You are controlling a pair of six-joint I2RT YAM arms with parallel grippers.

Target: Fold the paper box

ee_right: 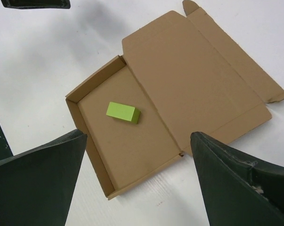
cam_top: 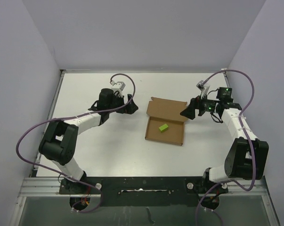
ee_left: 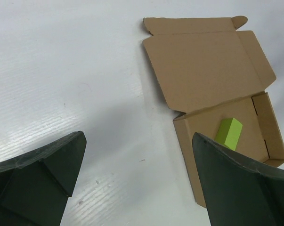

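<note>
The paper box (cam_top: 166, 110) lies open and flat on the white table (cam_top: 99, 146), its lid spread toward the back and its shallow tray (cam_top: 172, 136) toward the front. A small yellow-green block (cam_top: 163, 127) rests inside the tray. My left gripper (cam_top: 131, 105) is open just left of the box, holding nothing. My right gripper (cam_top: 190, 109) is open at the box's right edge, also holding nothing. In the left wrist view the box (ee_left: 205, 66) and block (ee_left: 229, 133) sit ahead and right of the open gripper (ee_left: 138, 136). The right wrist view shows the tray (ee_right: 132, 155), lid (ee_right: 198, 70) and block (ee_right: 123, 112) beyond the open gripper (ee_right: 138, 135).
Grey-white walls (cam_top: 132, 33) close the table in at the back and on both sides. A metal rail (cam_top: 146, 186) with the arm bases runs along the near edge. Purple cables (cam_top: 240, 77) loop off both arms. A left finger (ee_right: 36, 4) shows at the right wrist view's top left.
</note>
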